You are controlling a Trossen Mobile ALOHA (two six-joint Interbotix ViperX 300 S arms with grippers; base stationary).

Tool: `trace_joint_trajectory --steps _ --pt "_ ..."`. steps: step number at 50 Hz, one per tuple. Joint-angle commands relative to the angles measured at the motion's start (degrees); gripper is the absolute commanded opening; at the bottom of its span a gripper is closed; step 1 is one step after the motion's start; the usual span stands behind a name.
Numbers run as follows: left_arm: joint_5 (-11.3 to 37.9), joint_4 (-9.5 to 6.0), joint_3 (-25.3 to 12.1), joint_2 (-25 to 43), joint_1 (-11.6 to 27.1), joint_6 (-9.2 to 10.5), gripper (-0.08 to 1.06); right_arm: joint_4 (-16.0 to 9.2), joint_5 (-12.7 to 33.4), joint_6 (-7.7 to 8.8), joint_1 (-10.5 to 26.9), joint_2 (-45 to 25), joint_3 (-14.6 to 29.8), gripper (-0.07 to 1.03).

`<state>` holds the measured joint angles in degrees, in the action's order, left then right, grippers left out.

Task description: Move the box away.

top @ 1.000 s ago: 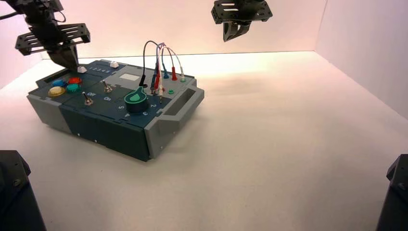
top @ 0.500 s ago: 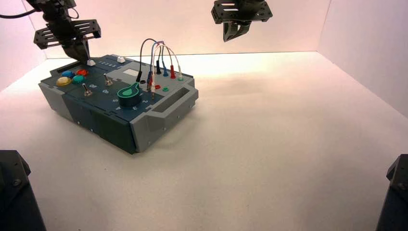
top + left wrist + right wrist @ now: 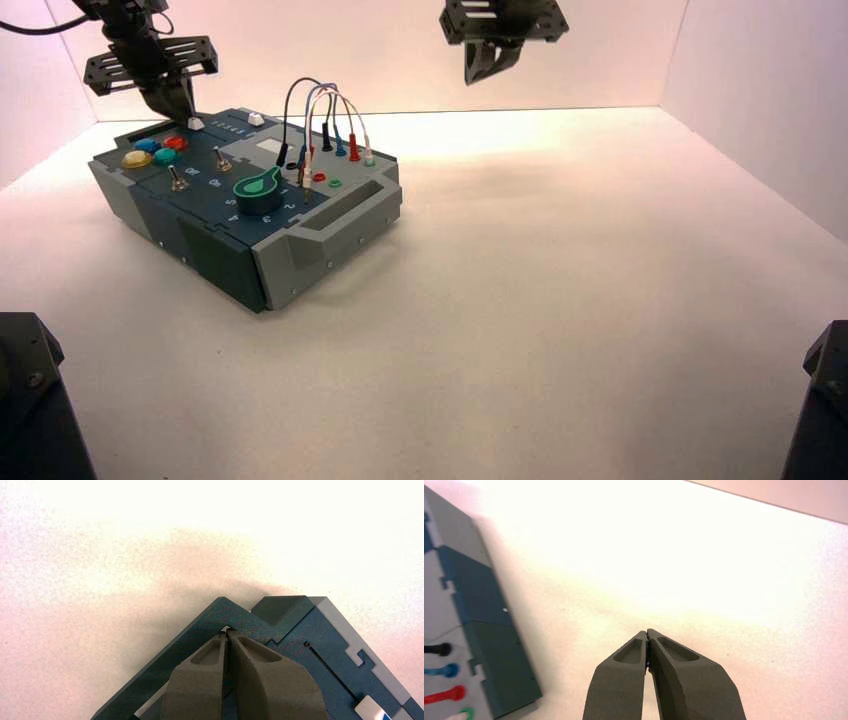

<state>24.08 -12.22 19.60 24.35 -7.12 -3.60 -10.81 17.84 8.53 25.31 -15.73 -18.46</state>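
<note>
I see the box (image 3: pixel 245 205) resting on the white table (image 3: pixel 560 300), turned at an angle, in the far left part of the table. All positions below are given relative to the box.

Left gripper (image 3: pixel 183 110): positioned at the far left corner of the box, with its tips down at the top panel just beside a white slider cap (image 3: pixel 196 124). In the left wrist view the gripper (image 3: pixel 227 636) has both fingers pressed together with no gap and nothing between them. The tips sit over the dark-teal corner of the box (image 3: pixel 280 645), near a slot (image 3: pixel 330 672) in the panel. I cannot tell whether the tips actually touch the panel.

Right gripper (image 3: pixel 478 72): raised well above the table, beyond the far right side of the box and well apart from it. In the right wrist view its fingers (image 3: pixel 674 680) are clenched together and hold nothing. The edge of the box (image 3: pixel 479 630) shows at one side of that view.

Panel parts seen from the high view:
- Round buttons, yellow (image 3: pixel 136 158), blue (image 3: pixel 148 145), red (image 3: pixel 175 142) and teal (image 3: pixel 165 155), at the left end.
- Two toggle switches (image 3: pixel 177 178) just beside the buttons.
- Green dial (image 3: pixel 257 187) near the middle.
- Looped plug wires (image 3: pixel 325 105) arching above the right end.
- Grey side handle (image 3: pixel 350 205) on the right end.
</note>
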Motion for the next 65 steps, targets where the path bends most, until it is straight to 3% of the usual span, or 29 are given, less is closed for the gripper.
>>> trace_joint_trajectory --steps 1,21,27,37,48,65 --pt "-0.6 0.0 -0.4 1.6 0.8 -0.09 -0.03 -0.8 1.1 -0.09 2.5 3.9 0.8 -0.02" --pt "-0.8 0.09 -0.5 1.4 0.8 -2.02 -0.03 -5.8 4.0 -0.09 12.0 8.3 -3.4 -0.02" --pt "-0.8 0.0 -1.0 1.3 0.8 -2.64 -0.03 -6.7 3.9 -0.09 14.0 10.5 -5.3 -0.02" --pt "-0.8 0.0 -0.8 1.4 0.8 -3.69 -0.03 -10.3 3.3 -0.09 16.3 12.6 -8.6 -0.02" --pt "-0.9 0.0 -1.1 1.3 0.8 -4.22 -0.03 -13.0 1.6 -0.09 22.3 10.5 -10.3 -0.02" --pt "-0.9 0.0 -1.3 1.2 0.8 -4.75 -0.03 -15.2 0.1 -0.44 24.0 9.5 -12.1 -0.02"
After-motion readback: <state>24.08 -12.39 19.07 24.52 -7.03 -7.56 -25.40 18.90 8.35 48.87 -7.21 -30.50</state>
